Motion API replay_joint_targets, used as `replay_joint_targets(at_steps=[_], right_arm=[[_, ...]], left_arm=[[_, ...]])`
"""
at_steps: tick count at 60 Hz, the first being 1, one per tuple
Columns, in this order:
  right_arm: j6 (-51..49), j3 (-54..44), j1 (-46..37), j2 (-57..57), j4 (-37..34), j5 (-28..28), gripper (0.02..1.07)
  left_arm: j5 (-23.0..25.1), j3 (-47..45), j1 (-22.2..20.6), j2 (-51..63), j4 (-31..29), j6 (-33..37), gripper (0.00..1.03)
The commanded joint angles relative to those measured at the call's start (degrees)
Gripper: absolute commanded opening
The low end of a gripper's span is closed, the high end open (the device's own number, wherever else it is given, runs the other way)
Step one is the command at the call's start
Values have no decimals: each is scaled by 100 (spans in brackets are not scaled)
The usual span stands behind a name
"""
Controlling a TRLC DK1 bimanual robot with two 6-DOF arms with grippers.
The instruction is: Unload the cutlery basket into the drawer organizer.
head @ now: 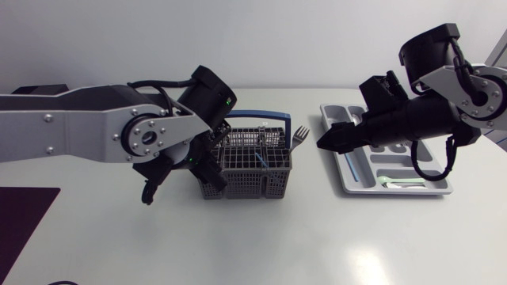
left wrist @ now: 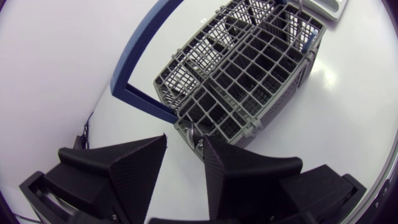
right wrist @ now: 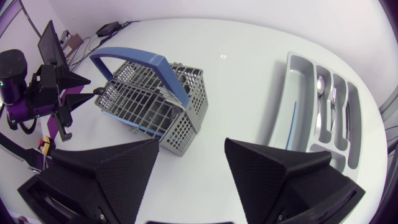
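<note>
The grey cutlery basket (head: 252, 165) with its blue handle (head: 257, 115) stands mid-table. A fork (head: 299, 136) sticks up at its right end, and more cutlery shows inside. My left gripper (head: 207, 171) is low at the basket's left end. In the left wrist view it (left wrist: 185, 138) stands open, with the basket's (left wrist: 242, 68) near corner at its fingertips. My right gripper (head: 323, 143) hovers open and empty between the basket and the grey organizer (head: 333, 111). Its fingers (right wrist: 118, 168) are spread above the table beside the basket (right wrist: 149, 109).
The organizer (right wrist: 298, 93) at the right holds a spoon (right wrist: 320, 87), a fork (right wrist: 333, 102), a knife (right wrist: 347, 112) and a blue-handled piece (right wrist: 292, 121). A dark purple mat (head: 24, 218) lies at the front left corner.
</note>
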Motion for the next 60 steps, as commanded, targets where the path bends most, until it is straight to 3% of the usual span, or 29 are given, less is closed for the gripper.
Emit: replay_joint_targets(at_steps=[1,15,27,38,60], right_arm=[[-81,-193,-34,-65,-50,-34,79],[-81,-263,-34,-83,-15,-51,79],[-117,-307,-51,-135,-15,-69,79],[-125,-360,-69,-153,-15,-148,79],[-354,-465,256,-601,-6,-332,79]], left_arm=[[-136,-137,-67,127,88,-147,61],[-321,-260,-102,373,334,-155,58],[-453,-313,-111,566,492,-155,49],[-620,-374,-155,663,694,-155,26],[-778,-497,-208,681,879,-120,19]])
